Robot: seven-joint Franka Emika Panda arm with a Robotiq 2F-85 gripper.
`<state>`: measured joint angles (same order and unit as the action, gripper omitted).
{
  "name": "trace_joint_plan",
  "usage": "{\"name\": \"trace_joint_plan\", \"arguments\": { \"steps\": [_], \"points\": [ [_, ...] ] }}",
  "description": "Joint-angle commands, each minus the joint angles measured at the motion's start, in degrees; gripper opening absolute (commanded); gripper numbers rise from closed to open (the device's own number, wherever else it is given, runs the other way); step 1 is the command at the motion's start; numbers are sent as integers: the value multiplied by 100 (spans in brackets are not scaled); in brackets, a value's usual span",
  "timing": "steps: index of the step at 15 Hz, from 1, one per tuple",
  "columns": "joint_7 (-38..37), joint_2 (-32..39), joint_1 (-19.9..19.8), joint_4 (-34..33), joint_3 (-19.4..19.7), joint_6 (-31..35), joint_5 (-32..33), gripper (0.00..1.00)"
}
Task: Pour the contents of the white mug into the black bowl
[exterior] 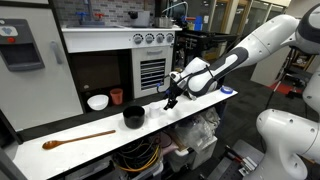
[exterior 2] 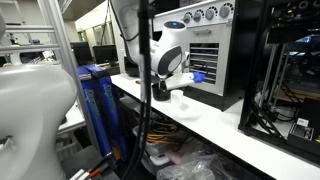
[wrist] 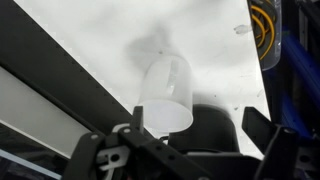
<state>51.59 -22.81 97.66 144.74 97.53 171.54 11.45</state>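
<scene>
Closest to the wrist camera, the gripper [wrist: 185, 150] fills the bottom edge as dark linkages, its jaws spread wide and clasping nothing. Just past them a pale, translucent cup [wrist: 168, 92] rests on the white counter [wrist: 120, 40]. It looks free of the fingers, and it stands upright. The black bowl [wrist: 215, 125] sits right beside that cup, its dark rim partly cut off by the gripper's frame. In an exterior view the black bowl [exterior: 133, 117] stands upright on the counter. The gripper [exterior: 169, 100] hangs low just beside it, at the end of a white arm [exterior: 235, 55] that reaches in from the side away from the bowl. The white bowl [exterior: 97, 102] stands upright beyond the black bowl, well apart from the gripper. A red-orange cup [exterior: 116, 96] stands just beside the white bowl, between it and the black bowl. A long wooden spoon [exterior: 78, 140] lies flat on the side of the bowl opposite the gripper. Behind the bowl rises a white machine [exterior: 150, 60] with a row of knobs. In an exterior view, black cables [exterior 2: 143, 90] hang in front but leave the black bowl in sight.
</scene>
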Motion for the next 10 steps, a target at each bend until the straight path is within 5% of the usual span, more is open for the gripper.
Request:
{"name": "trace_joint_plan", "arguments": {
  "steps": [1, 7, 8, 9, 10],
  "points": [
    [-705, 1064, -762, -235, -1116, -1000, 107, 100],
    [-2050, 1894, -1605, -1169, -2511, -2609, 501, 100],
    [-2156, 2141, -2285, -1320, -3270, -2861, 271, 100],
    [-2469, 2185, -2526, -1518, -3596, -3202, 408, 100],
    [-3189, 1873, -2105, -1676, -3279, -3608, 1120, 100]
  ]
}}
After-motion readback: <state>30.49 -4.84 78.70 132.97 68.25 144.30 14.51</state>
